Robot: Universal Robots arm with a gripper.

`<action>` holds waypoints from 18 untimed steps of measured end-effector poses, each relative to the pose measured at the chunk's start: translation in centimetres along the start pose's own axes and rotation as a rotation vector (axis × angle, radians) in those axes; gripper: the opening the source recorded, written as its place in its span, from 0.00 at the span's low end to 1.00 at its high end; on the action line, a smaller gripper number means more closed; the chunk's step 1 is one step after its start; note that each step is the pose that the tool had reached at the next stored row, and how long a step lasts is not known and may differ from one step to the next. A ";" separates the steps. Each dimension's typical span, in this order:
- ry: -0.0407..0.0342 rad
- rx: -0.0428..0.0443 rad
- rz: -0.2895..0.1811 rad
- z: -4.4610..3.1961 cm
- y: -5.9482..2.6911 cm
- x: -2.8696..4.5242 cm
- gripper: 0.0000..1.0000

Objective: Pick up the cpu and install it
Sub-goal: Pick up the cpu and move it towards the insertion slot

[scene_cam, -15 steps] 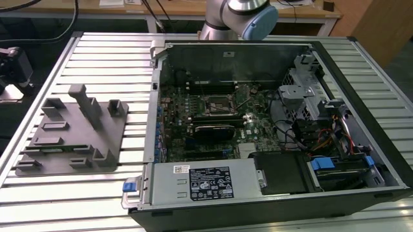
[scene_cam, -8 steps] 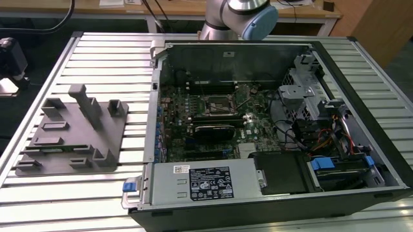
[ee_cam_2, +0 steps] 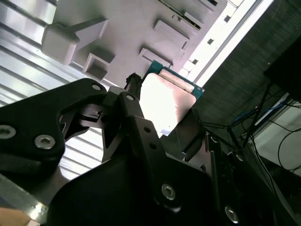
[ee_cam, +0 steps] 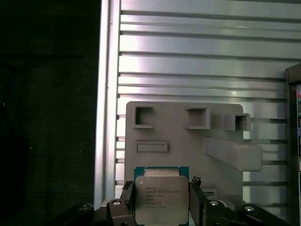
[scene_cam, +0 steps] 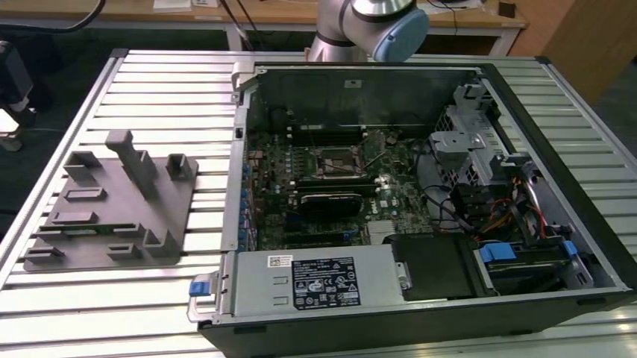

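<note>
— What lies around the fixture plate (scene_cam: 110, 224)?

— Your slatted metal table (scene_cam: 149, 306) carries it, flat, with its grey blocks and pockets standing up. Just beside the plate, on the exterior view's right, you have the open computer case (scene_cam: 348, 78), lying on its side with the motherboard (scene_cam: 339, 171) facing up. Beyond the case, farther from the plate, your arm (scene_cam: 383, 26) rises, a blue cap on its joint.

— And the gripper?

— In the first wrist view your gripper (ee_cam: 161, 183) hangs over the fixture plate, clear of it. The plate's near edge lies behind it, and the plate's long raised bar (ee_cam: 233, 153) is off to one side. The black fingers (ee_cam: 196, 193) are pressed in from two opposite sides, pinching the cpu between them.

— Where is the cpu, then?

— You have the cpu (ee_cam: 161, 200) in that grip, lifted off the plate and touching nothing but the fingers. In the first wrist view its silver lid faces the camera, with a thin green rim around it. The second wrist view shows it from the side (ee_cam_2: 167, 103), bright and tilted, with the plate's pockets behind it.

— Is anything else on the plate?

— Only its own moulded shapes and a thin green memory stick in a slot, as far as you can see here.
</note>
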State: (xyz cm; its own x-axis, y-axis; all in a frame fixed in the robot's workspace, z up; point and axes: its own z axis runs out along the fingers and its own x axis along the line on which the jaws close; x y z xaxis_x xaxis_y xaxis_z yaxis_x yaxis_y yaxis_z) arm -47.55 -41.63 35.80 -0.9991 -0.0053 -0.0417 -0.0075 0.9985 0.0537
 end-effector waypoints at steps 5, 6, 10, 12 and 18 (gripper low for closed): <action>-0.0026 0.0000 0.000 -1.34 0.10 -0.06 0.55; -0.0030 0.0000 0.000 -1.59 0.12 -0.07 0.55; -0.0044 0.0000 0.000 -2.64 0.19 -0.11 0.55; -0.0050 0.0000 0.000 -3.12 0.22 -0.13 0.55; -0.0064 0.0000 0.000 -4.53 0.31 -0.19 0.55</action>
State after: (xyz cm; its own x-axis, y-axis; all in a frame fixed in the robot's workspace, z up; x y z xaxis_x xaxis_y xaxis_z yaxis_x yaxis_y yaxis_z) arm -47.54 -41.56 40.34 -0.9988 -0.0053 -0.0481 -0.0079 0.9985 0.0536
